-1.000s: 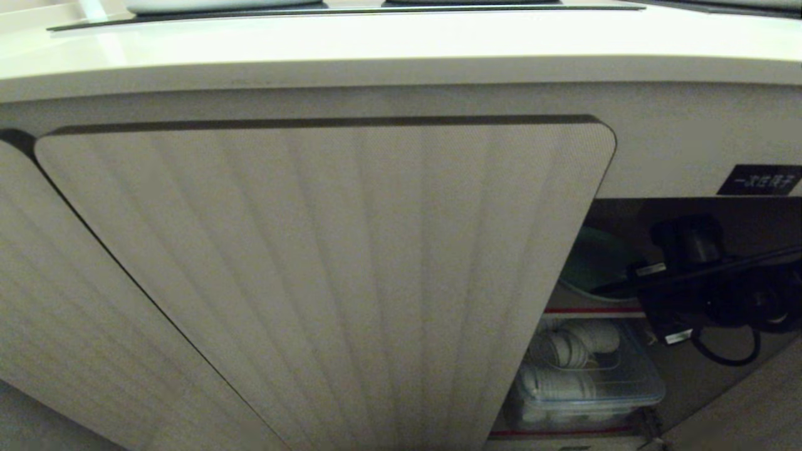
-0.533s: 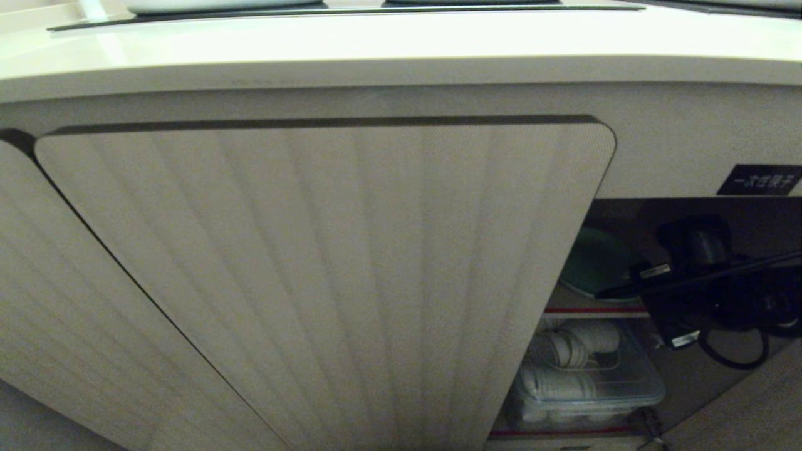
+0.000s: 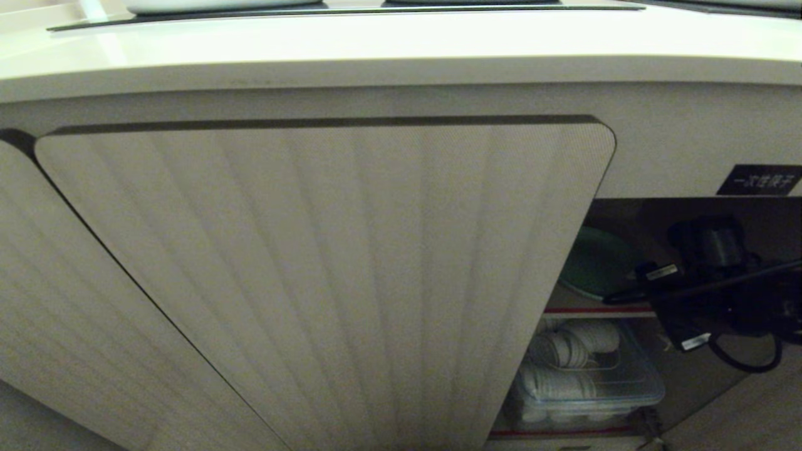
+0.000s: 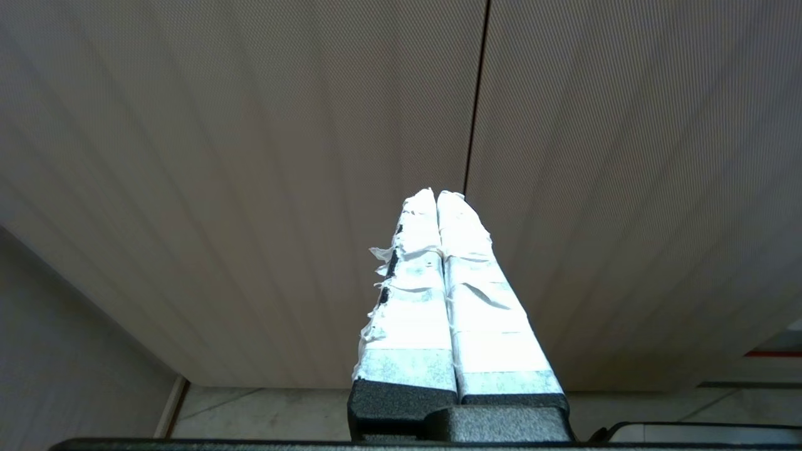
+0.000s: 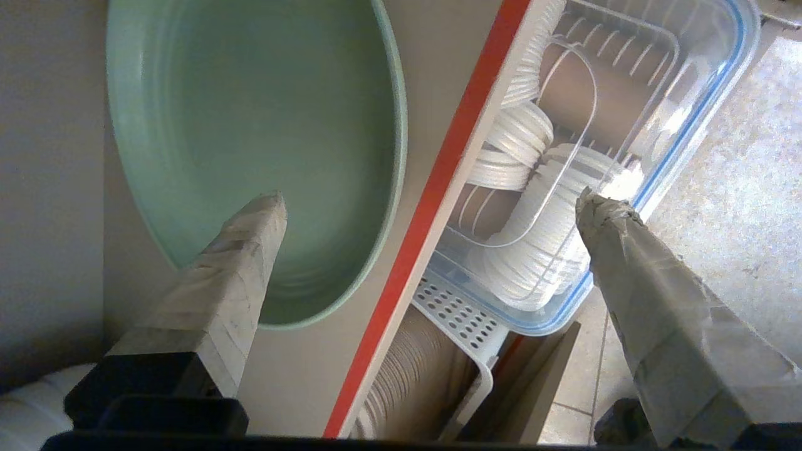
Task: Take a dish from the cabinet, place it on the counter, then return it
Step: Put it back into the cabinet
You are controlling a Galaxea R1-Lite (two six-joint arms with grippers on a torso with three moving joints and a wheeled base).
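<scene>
**Dish sits on the cabinet's top shelf, right gripper wide open in front of it**

The dish point(image 5: 250, 125) is a round, pale green plate. It lies flat on the top shelf point(image 5: 432, 188) of the cabinet point(image 3: 683, 207), close to the shelf's red front edge. Nothing touches it.

A big thing in the head view is the counter point(image 3: 401, 44), a long cream top that runs across the upper part. A shiny black cooktop panel point(image 3: 351, 9) is set into it near the far edge. Under the counter hangs a big ribbed door point(image 3: 326, 282) with round corners. It hides most of the cabinet on the left side.

To the right of the door the cabinet is open and dark inside. A small black label point(image 3: 759, 180) with white characters sits just above the opening. The characters say "disposable chopsticks".

On the lower shelf stands a clear plastic box point(image 5: 626, 144) with a blue rim. Inside it are white ribbed things point(image 5: 532, 225) that lie in stacks, and a see-through tray.

The right gripper point(image 5: 432, 207) is at the cabinet opening. Its two taped fingers point(image 5: 238, 263) are spread far apart and hold nothing. One finger is in front of the dish and the other is in front of the clear box.

The left gripper point(image 4: 437, 195) points at ribbed doors. Its taped fingers are pressed together with nothing between them.
</scene>
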